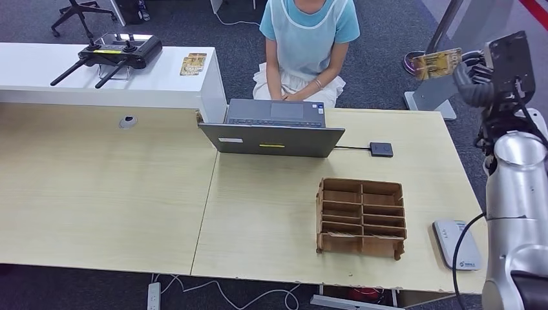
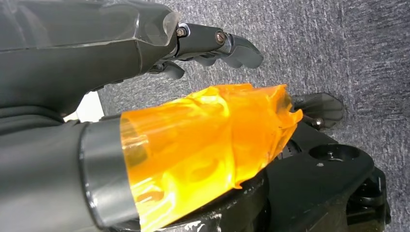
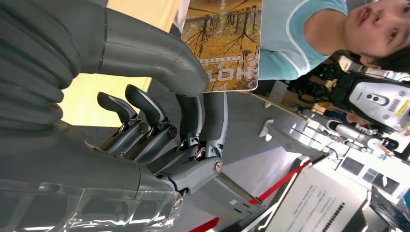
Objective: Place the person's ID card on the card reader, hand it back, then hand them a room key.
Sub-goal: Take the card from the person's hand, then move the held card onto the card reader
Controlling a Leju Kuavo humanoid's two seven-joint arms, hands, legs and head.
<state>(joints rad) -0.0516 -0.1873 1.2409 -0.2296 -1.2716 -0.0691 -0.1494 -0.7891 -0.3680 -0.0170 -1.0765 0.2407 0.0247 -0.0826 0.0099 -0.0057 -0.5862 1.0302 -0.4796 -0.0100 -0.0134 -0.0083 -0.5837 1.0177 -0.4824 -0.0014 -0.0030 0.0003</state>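
Note:
My right hand [image 1: 477, 76] is raised at the far right, beyond the desk's right end, and pinches a yellow card [image 1: 438, 62] printed with trees. In the right wrist view the yellow card [image 3: 225, 43] sits between the thumb and fingers of my right hand [image 3: 159, 111], with the person [image 3: 309, 38] behind it. The person [image 1: 309, 39] in a light blue top sits behind the laptop, hands in their lap. A small black square pad [image 1: 381, 149] is wired to the laptop. My left hand [image 2: 159, 87] hangs over grey carpet, holding nothing, its thumb wrapped in orange tape.
An open grey laptop [image 1: 274, 129] stands mid-desk. A brown cardboard compartment box [image 1: 361, 217] sits right of centre, and a white device [image 1: 457, 243] lies at the front right corner. Two similar yellow cards [image 1: 192, 63] and a black controller [image 1: 116, 53] rest on the white counter.

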